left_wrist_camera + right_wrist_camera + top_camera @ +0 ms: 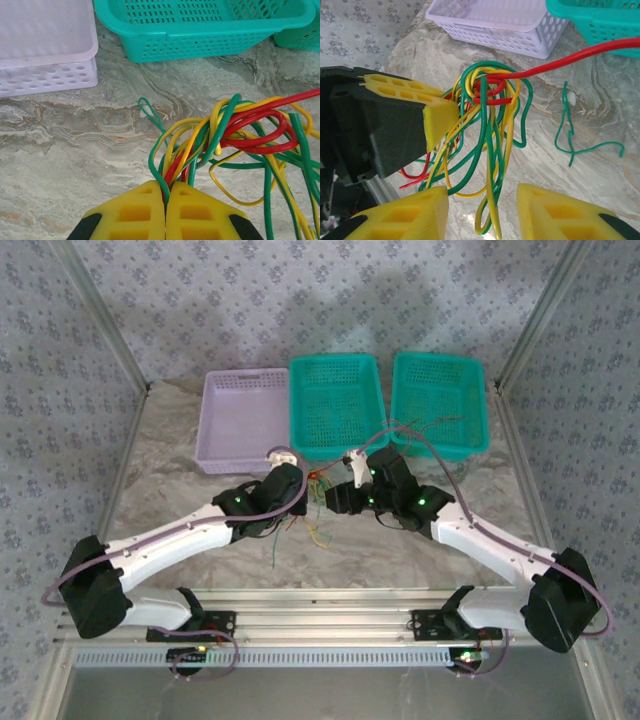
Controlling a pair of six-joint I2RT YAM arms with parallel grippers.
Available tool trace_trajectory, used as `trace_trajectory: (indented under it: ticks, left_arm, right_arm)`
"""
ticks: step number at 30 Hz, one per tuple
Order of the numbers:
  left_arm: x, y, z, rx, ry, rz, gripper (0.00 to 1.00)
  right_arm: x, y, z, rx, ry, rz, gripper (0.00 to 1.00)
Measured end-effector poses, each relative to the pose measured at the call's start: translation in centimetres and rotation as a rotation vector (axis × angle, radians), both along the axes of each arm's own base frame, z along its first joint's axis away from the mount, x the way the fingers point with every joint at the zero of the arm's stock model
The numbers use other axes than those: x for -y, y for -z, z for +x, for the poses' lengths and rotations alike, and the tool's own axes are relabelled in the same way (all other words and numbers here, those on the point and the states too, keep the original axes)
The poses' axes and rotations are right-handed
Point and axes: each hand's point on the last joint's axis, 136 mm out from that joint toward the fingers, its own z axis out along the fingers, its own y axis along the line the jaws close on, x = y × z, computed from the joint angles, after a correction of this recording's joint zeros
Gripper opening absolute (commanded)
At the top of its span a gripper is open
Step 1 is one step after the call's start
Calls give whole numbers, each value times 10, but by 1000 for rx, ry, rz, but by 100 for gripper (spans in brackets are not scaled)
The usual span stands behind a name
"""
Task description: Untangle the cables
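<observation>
The top view looks down from above and behind both arm bases over the whole marble bench, facing the lilac basket at its far edge. The left wrist view sits close behind the left hand, low over the bench, facing the cables and that basket. The right wrist view, just behind the right hand, looks leftward across the same tangle and basket.
</observation>
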Motion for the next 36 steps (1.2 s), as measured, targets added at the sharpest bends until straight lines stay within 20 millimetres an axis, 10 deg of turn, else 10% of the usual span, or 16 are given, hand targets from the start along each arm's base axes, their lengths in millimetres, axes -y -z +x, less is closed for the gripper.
trace_trajectory:
  ticks: [11,36]
  left_arm:
    - [-3,-6,1,2,-15,-29,0]
    - [33,-55,-16,39,181,-287,0]
  right_arm:
    - [6,13,3,21,33,-43,0]
    - [104,-49,21,88,285,4,0]
